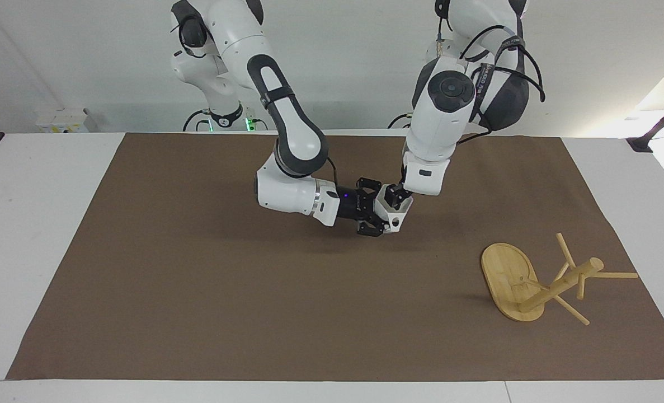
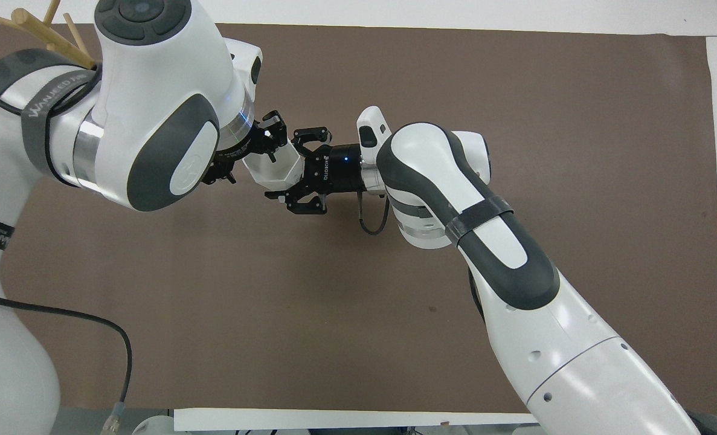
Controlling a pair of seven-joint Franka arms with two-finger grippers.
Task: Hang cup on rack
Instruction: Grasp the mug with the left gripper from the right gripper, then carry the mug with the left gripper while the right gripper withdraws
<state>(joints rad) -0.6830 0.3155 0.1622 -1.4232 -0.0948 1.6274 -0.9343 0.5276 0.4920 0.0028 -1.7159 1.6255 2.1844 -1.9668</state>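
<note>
- The cup [image 1: 394, 215] is at the centre of the facing frame, a little above the middle. It is held clear of the brown mat [image 1: 197, 280] that covers the worktop [image 1: 41, 224], and it is about upright with its mouth up.
- The right pincer [image 1: 377, 210] is clenched on the cup at its narrow base end and reaches in level from the right arm's side.
- The left pincer [image 1: 397, 196] comes down almost straight onto the cup's rim end. It is at the cup, but I cannot tell whether it has clamped yet.
- Handling, as a judgement: the cup looks small, light and rigid. Its glazed-looking flat facets are probably slippery and would chip if it were dropped.
- The taper means a grip round the body may slide toward the base. The wall at the rim, or two flat faces across from each other, seems the safer hold, and it leaves the angular handle free for a peg.
- Contents: nothing shows in the cup. The left pincer hides most of its inside in both views, and held about upright it could hold something loose.
- The rack [image 1: 561, 285] is low in the facing frame, toward the left arm's end of the worktop and well apart from the cup. It appears to lie tipped over, with its oval base up on edge and no cup on any peg. In the overhead view only its peg tips [image 2: 32, 27] show, in a top corner.
</note>
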